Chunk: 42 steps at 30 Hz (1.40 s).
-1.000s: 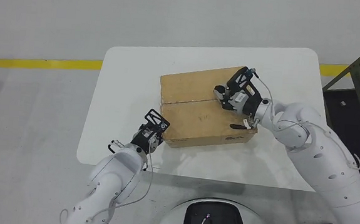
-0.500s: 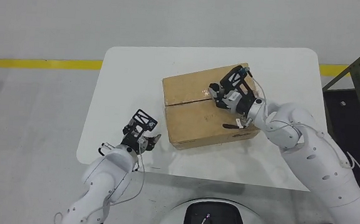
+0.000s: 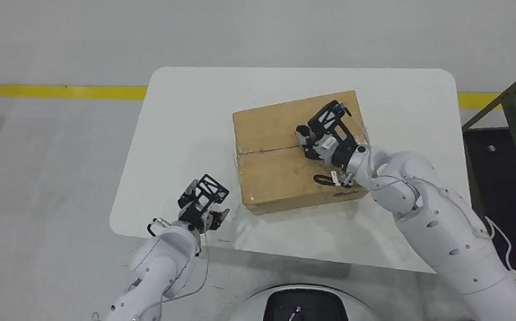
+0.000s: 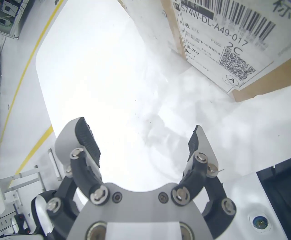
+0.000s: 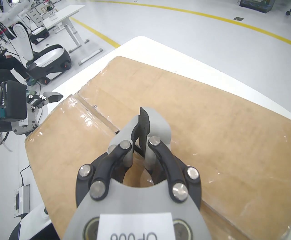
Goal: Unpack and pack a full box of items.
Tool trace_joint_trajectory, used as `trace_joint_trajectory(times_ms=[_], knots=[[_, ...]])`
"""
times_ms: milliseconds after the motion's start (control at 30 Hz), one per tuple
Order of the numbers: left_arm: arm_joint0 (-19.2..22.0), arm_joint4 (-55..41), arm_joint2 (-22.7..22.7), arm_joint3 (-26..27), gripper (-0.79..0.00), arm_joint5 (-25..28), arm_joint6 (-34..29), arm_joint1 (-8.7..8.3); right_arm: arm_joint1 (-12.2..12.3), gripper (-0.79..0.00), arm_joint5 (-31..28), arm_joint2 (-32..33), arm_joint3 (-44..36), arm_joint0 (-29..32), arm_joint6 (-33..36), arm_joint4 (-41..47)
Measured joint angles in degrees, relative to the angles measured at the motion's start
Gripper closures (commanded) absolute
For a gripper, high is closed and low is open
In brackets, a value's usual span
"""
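A closed cardboard box [image 3: 284, 167], its top seam taped, lies slightly turned on the white table [image 3: 179, 128]. My right gripper [image 3: 309, 139] rests shut on the box top, beside the seam. In the right wrist view its fingertips [image 5: 143, 119] meet over the brown box top [image 5: 204, 113], with nothing seen between them. My left gripper [image 3: 210, 204] hangs open over bare table near the front left edge, clear of the box's near corner. The left wrist view has that gripper [image 4: 138, 130] empty, with the box's labelled side [image 4: 227, 45] farther off.
A dark metal frame [image 3: 513, 115] stands off the table's right end. A yellow line [image 3: 56, 91] runs along the floor behind. The table's left third is bare. In the right wrist view, another white table [image 5: 61, 17] stands in the room beyond.
The left gripper has drawn back from the box's near corner toward the table's front edge. The box has turned a little. The right gripper has slid slightly left on the box top.
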<state>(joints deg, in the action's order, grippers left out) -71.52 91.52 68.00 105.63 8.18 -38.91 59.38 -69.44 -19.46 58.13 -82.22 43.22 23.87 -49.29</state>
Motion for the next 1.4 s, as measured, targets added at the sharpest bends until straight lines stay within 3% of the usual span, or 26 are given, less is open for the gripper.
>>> trace_joint_trajectory(times_ms=[467, 533, 600, 767, 933, 1067, 1100, 1400], knots=[[8.6, -3.2, -5.6, -14.4, -0.77, -3.3, 2.4, 2.88, -0.5, 0.0, 0.1, 0.3, 0.3, 0.1, 0.6, 0.7], [9.7, -2.8, -6.0, -15.8, -0.668, -3.7, 2.5, 3.2, -0.5, 0.0, 0.1, 0.4, 0.3, 0.1, 0.7, 0.7], [10.6, -2.6, -6.3, -16.9, -0.437, -4.2, 2.5, 3.53, -0.5, 0.0, 0.0, 0.5, 0.3, 0.1, 0.9, 0.8], [11.9, -1.7, -7.3, -18.4, -0.252, -5.5, 3.0, 4.23, -0.7, 0.0, -0.1, 0.6, 0.1, 0.1, 1.2, 1.1], [11.9, 0.3, -7.6, -18.5, -0.209, -6.1, 3.3, 4.61, -0.8, 0.0, -0.4, 0.6, 0.3, 0.1, 1.5, 1.1], [11.5, 1.5, -7.0, -17.8, -0.068, -6.9, 3.4, 4.77, -1.0, 0.0, -0.5, 0.4, 0.6, 0.0, 1.6, 1.2], [11.2, 2.0, -6.7, -17.5, 0.0, -7.3, 3.4, 4.78, -1.0, 0.0, -0.6, 0.4, 0.7, -0.1, 1.6, 1.2], [8.4, 8.3, -3.2, -11.9, 0.0, -11.9, 1.2, 4.63, -1.2, 0.0, -0.8, 0.7, 1.2, -0.2, 1.7, 1.3]])
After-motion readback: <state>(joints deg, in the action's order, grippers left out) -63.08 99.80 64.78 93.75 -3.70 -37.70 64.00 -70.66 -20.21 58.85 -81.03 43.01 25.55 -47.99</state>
